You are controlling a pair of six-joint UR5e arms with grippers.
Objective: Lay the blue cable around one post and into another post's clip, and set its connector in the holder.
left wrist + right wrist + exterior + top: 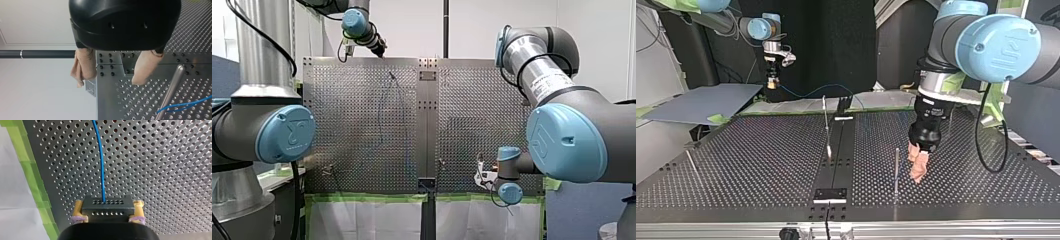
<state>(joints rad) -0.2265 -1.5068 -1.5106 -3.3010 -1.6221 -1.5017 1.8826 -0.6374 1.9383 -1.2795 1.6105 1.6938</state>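
1. My left gripper: beige pads spread wide apart, nothing between them
2. Top view: my left gripper points down, low over the perforated table at the view's right half. A thin upright post stands just beside it; can't tell if the fingertips touch the plate
3. Left wrist view: same post is beside one pad, apart from it. A loop of the blue cable lies on the table by the post's lower part; can't tell if it wraps round it
4. My right gripper: yellow pads clamped on both sides of a dark connector
5. Blue cable comes out of the connector's face and runs away ahead of the gripper over the table. Green tape lines the table edge to one side
6. Top view: my right gripper is up at the view's far left, beyond the table's far edge. The cable trails from there toward the middle
7. A second post stands near the table's middle, well apart from both grippers
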